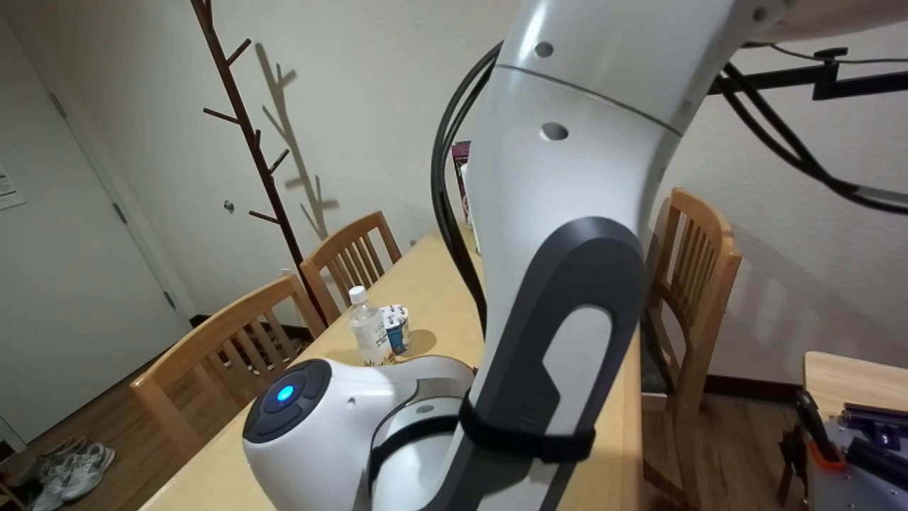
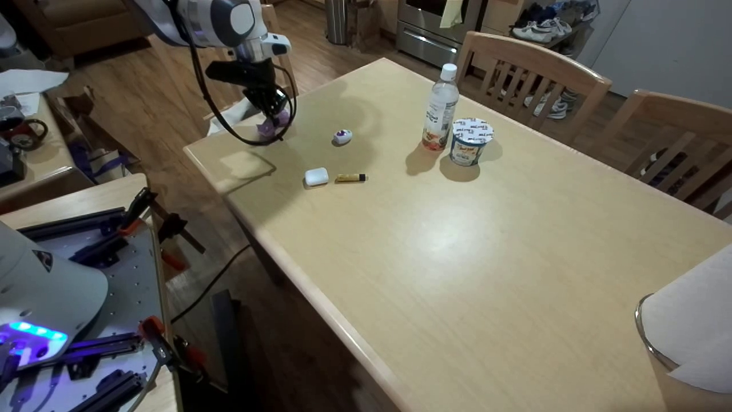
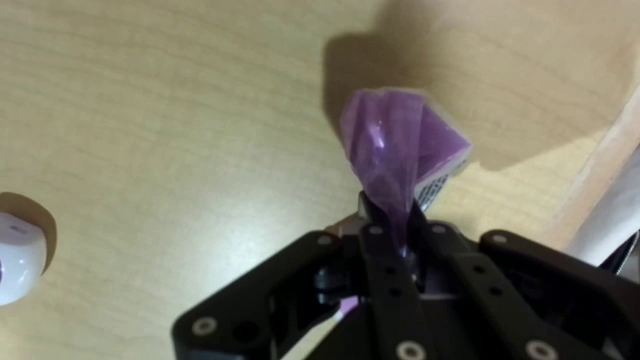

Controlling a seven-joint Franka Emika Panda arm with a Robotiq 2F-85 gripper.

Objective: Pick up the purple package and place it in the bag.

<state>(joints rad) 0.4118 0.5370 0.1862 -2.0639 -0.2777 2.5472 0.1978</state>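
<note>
This looks like a home: there's an oven [image 2: 426,43] and a brown couch [image 2: 94,20] far off, and shoes [image 1: 85,474] near a door [image 1: 71,234].

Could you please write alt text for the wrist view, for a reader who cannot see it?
A black gripper pinches a crinkled purple package over a pale wooden table. A rounded white object is cut off by the picture's left edge, and the table's edge runs diagonally at the right.
</note>
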